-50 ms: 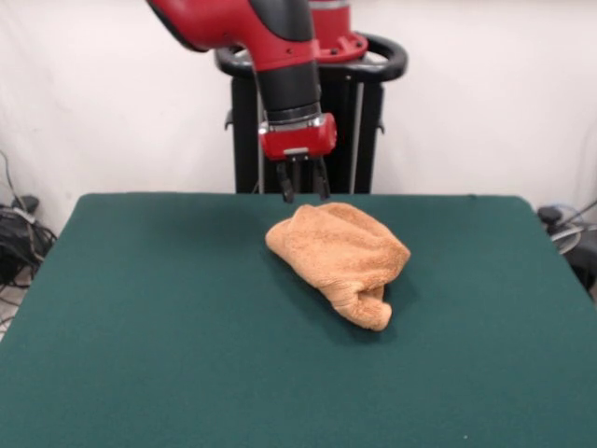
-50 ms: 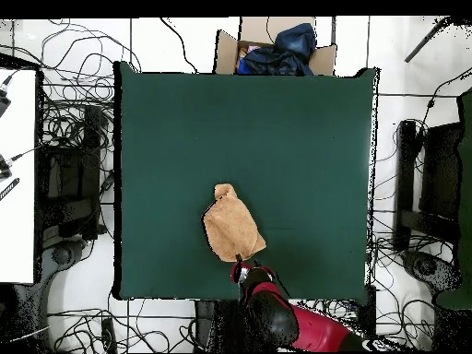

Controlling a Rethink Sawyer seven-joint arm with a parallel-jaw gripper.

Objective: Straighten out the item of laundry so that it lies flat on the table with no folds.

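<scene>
lighting even and bright, apparently from overhead; towel (image 1: 340, 259) casts a soft shadow on the table (image 1: 140, 327); no glare evident.

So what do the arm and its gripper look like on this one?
The arm is glossy red with a black cylindrical section near the wrist, a silver ring below it, and a red block. The gripper has two short dark fingers. No cables or markings are visible.

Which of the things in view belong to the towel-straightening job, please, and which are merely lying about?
Belonging to the job:
towel, bunched up
table
gripper, open, above the towel's far edge

Lying about:
cardboard box with dark blue cloth
cables on the floor
</scene>
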